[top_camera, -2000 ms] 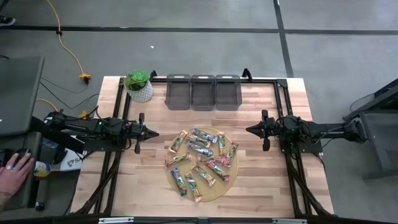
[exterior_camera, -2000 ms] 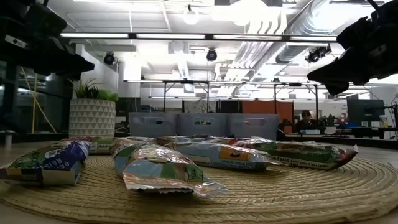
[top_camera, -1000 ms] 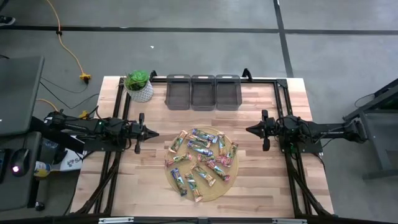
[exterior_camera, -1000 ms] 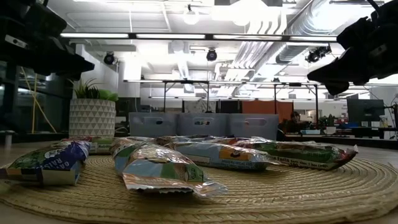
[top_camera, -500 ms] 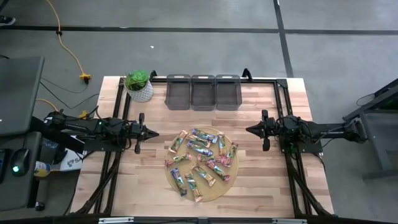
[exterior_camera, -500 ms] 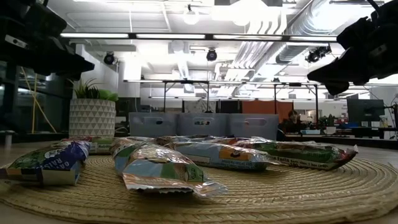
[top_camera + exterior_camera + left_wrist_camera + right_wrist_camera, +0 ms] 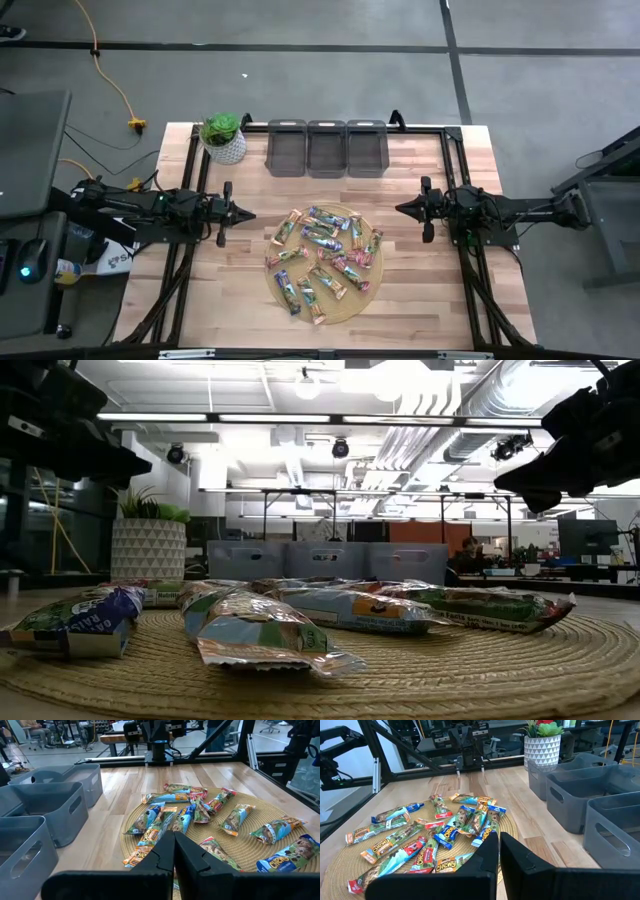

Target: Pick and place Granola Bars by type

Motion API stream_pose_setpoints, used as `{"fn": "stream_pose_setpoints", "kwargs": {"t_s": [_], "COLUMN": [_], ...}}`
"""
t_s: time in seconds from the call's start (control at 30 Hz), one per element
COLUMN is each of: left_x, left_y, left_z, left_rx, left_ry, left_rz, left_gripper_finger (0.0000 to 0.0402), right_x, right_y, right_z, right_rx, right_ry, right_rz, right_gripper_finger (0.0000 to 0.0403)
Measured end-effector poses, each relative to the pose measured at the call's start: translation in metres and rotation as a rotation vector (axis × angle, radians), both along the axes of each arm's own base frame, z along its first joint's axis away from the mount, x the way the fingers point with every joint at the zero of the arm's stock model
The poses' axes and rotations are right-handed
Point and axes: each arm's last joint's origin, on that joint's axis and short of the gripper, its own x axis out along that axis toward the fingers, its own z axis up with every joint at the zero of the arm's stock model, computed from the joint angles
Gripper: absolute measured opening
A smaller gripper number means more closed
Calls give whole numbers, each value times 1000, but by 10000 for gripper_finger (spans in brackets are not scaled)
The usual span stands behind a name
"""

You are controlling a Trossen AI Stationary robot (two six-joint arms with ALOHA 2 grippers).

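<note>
Several foil-wrapped granola bars (image 7: 322,260) in blue/green, brown/tan and pink/red lie scattered flat on a round woven mat (image 7: 350,306) in the middle of the table. They also show in the left wrist view (image 7: 200,812), the right wrist view (image 7: 435,835) and the low view (image 7: 300,622). My left gripper (image 7: 250,215) (image 7: 174,847) hovers shut above the table, left of the mat, pointing at it. My right gripper (image 7: 399,209) (image 7: 499,847) hovers shut to the right of the mat, pointing left. Neither touches a bar.
Three grey bins (image 7: 327,148) stand side by side at the table's far edge, behind the mat. A potted plant (image 7: 223,138) sits at the far left corner. Black frame rails (image 7: 455,160) run along the table's sides. Bare wood lies between each gripper and the mat.
Both arms and the bars have kept still. A person's hand that lay on a mouse off the table's left side two seconds ago has left the view.
</note>
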Motion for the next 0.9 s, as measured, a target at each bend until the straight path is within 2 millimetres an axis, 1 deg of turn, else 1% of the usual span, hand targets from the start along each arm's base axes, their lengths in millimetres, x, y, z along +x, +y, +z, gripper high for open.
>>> {"fn": "stream_pose_setpoints", "kwargs": {"t_s": [0.23, 0.37, 0.43, 0.57, 0.63, 0.9], "left_x": [1, 1, 1, 1, 1, 1], "left_y": [0, 1, 1, -1, -2, -2], "left_z": [3, 7, 7, 8, 8, 8], "left_rx": [-7, -28, -100, -306, -364, -612], "left_ry": [-41, -84, -85, -87, -80, -68], "left_rz": [0, 36, 39, 10, -11, 19], "left_gripper_finger": [0, 0, 0, 0, 0, 0], "right_x": [0, 0, 0, 0, 0, 0], "right_y": [0, 0, 0, 0, 0, 0], "right_z": [0, 0, 0, 0, 0, 0], "right_rx": [0, 0, 0, 0, 0, 0], "right_ry": [0, 1, 0, 0, 0, 1], "right_rz": [0, 0, 0, 0, 0, 0], "right_gripper_finger": [0, 0, 0, 0, 0, 0]}}
